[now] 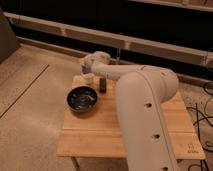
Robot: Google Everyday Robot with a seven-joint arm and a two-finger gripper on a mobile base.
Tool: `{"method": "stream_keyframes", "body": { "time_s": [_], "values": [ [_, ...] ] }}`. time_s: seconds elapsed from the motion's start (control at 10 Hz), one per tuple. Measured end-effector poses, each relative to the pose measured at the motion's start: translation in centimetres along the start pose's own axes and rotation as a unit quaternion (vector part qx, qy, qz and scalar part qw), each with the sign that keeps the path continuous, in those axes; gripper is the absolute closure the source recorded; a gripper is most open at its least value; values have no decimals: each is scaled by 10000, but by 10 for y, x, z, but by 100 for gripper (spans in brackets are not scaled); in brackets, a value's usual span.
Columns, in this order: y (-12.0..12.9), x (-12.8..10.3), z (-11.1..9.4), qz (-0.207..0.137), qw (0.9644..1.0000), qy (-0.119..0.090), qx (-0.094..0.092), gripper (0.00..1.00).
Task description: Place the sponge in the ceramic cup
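Camera view: the tool [85,65] hangs over the desk's [150,135] far left corner, with the ceramic cup [88,78] just beneath it. How wide the tool stands, or what it holds, cannot be told. The sponge cannot be picked out. A black block [102,85] stands below-right of the tool, and a dark bowl [82,98] lies further below.

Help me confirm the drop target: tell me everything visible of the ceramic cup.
The ceramic cup is small, short, round and cream-white, upright near the far left corner of the wooden table. The dark bowl sits just in front, a black block to one side; contact with either is unclear. The end effector hangs directly above it. Its inside is hidden.
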Motion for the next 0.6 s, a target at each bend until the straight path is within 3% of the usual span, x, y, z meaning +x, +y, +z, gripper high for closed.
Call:
{"method": "stream_keyframes", "body": {
  "time_s": [0.6],
  "values": [
    [-2,2,13,28,10000,-56,-75,100]
  ]
}}
